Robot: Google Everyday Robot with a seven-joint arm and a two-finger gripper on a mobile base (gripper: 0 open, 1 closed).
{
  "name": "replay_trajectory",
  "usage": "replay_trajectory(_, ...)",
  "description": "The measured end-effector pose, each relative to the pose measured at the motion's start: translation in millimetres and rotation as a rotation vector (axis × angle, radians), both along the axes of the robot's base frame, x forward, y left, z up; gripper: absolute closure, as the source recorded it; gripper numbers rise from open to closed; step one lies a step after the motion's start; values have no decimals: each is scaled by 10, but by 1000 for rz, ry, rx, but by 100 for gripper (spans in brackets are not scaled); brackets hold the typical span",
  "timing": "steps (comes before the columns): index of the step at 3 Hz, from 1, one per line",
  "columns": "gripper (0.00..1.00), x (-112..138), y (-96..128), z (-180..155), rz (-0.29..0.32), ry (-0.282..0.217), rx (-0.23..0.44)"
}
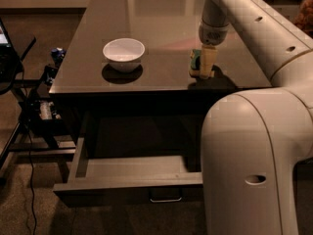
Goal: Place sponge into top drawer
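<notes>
The sponge (pixel 195 62), dark green face over yellow foam, stands on edge on the dark tabletop near its front right edge. My gripper (pixel 202 65) reaches down from above and is shut on the sponge, low at the table surface. The top drawer (pixel 127 182) is pulled open below the table's front edge, grey, with a small silver loop handle (pixel 165 198). Its inside shows nothing in it. My arm's large white body hides the drawer's right part.
A white bowl (pixel 123 53) sits on the tabletop (pixel 161 18) to the left of the sponge. A dark stand with cables (pixel 34 106) is on the floor at the left. My arm's white body (pixel 254 165) fills the lower right.
</notes>
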State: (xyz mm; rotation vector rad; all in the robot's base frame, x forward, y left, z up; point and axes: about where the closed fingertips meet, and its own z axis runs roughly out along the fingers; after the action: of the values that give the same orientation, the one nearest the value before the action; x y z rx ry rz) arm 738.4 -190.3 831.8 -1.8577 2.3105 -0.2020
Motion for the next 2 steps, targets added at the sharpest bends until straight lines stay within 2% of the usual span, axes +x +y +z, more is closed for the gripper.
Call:
replay_trajectory(1, 100, 0, 0, 0, 0, 0, 0)
replay_trajectory(2, 100, 0, 0, 0, 0, 0, 0)
